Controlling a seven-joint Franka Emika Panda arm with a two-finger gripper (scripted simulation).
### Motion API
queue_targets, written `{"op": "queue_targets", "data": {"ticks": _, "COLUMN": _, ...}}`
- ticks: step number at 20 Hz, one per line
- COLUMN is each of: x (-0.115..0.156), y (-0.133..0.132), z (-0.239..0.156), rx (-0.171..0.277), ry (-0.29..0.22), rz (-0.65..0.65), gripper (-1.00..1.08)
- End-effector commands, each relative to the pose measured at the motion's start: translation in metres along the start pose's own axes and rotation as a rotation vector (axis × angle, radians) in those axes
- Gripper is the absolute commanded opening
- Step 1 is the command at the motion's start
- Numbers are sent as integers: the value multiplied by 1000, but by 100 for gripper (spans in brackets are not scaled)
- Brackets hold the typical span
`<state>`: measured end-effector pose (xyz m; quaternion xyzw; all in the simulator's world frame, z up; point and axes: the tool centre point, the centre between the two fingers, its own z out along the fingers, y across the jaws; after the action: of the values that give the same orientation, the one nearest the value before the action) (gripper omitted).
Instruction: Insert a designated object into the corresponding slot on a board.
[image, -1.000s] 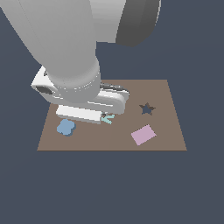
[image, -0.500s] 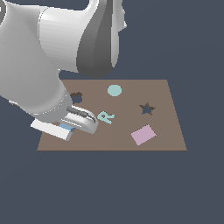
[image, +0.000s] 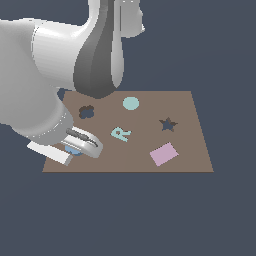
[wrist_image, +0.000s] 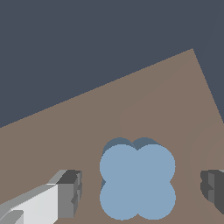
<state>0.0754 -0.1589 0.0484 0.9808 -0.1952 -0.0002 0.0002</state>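
One brown board (image: 185, 145), one light-blue lobed piece (wrist_image: 137, 181) flat at its seven-o'clock corner between wide-open gripper (wrist_image: 140, 192) fingers (wrist_image: 68, 194), one lobed slot (image: 86, 112) at ten o'clock, one star cutout (image: 168, 123), one teal disc (image: 131, 103), one teal R (image: 120, 133), one pink rectangle (image: 164, 153).

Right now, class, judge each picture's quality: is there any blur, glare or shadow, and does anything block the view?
Exterior view: sharp, evenly lit, no glare; the arm hides most of the light-blue piece and a corner of the board. Wrist view: crisp, flat shading; the piece lies between the open pincer fingers, the pincer cut off by the frame edge.
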Motion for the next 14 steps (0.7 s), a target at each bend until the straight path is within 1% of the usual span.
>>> {"op": "queue_targets", "data": {"ticks": 1, "x": 0, "y": -2, "z": -1, "rx": 1, "ry": 1, "rz": -3, "gripper": 100}}
{"op": "queue_targets", "data": {"ticks": 6, "x": -1, "y": -2, "z": 1, "rx": 0, "ry": 0, "rz": -4, "gripper": 100}}
{"op": "queue_targets", "data": {"ticks": 13, "x": -1, "y": -2, "z": 18, "rx": 0, "ry": 0, "rz": -5, "gripper": 100}}
{"op": "queue_targets", "data": {"ticks": 14, "x": -1, "y": -2, "z": 18, "rx": 0, "ry": 0, "rz": -5, "gripper": -100}}
